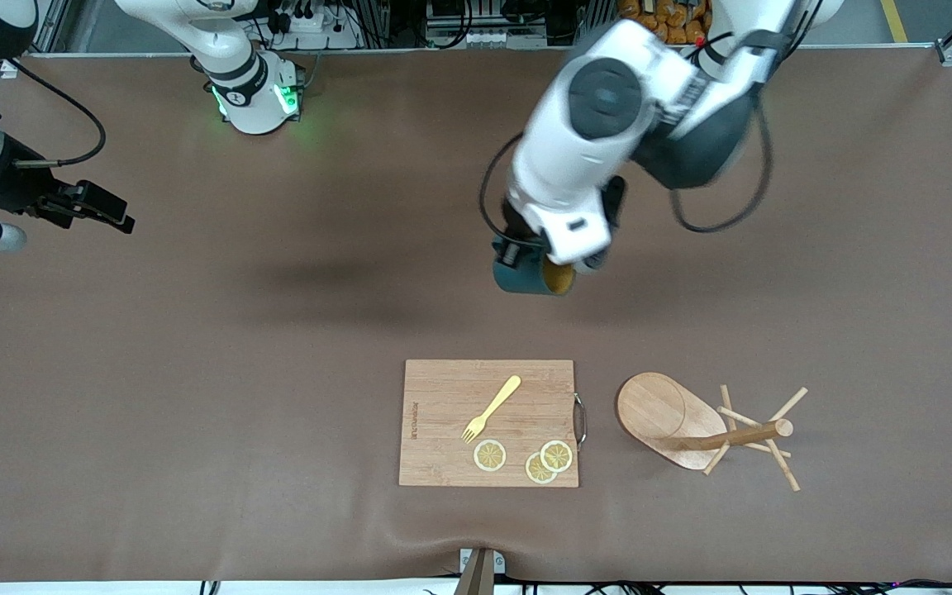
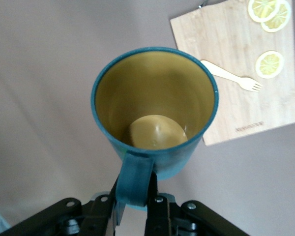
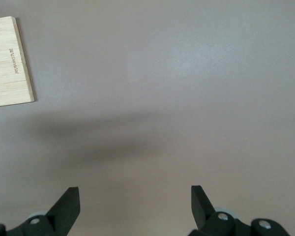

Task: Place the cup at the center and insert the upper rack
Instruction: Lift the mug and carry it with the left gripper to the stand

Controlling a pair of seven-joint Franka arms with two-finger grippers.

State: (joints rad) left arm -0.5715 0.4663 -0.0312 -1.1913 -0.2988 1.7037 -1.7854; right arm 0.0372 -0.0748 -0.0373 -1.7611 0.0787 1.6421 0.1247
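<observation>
Front view: I am seeing the left gripper (image 1: 544,266) hanging over bare table (image 1: 195,372) at mid-table, clenched on the cup (image 1: 532,279), which is riding tilted in the air with its tan mouth turned toward the left arm's end. At about five o'clock from the cup, nearer the front camera, the upper rack (image 1: 695,430) is lying on its side, its oval base on edge and its post and pegs pointing toward the left arm's end. Just beside the rack at nine o'clock, the cutting board (image 1: 488,423) is lying flat, carrying a yellow fork (image 1: 491,408) and three lemon slices (image 1: 540,459). The right gripper (image 1: 96,207) is waiting at the right arm's end of the table.

Left wrist view: I am looking into the cup (image 2: 155,110); the fingers (image 2: 119,201) are pinching its handle. The cutting board (image 2: 236,69) is showing below, with fork (image 2: 231,76) and slices (image 2: 269,64).

Right wrist view: I am seeing the right gripper (image 3: 135,201) released, jaws standing wide apart over bare table (image 3: 162,98), with a corner of the cutting board (image 3: 7,61) at the frame's edge.
</observation>
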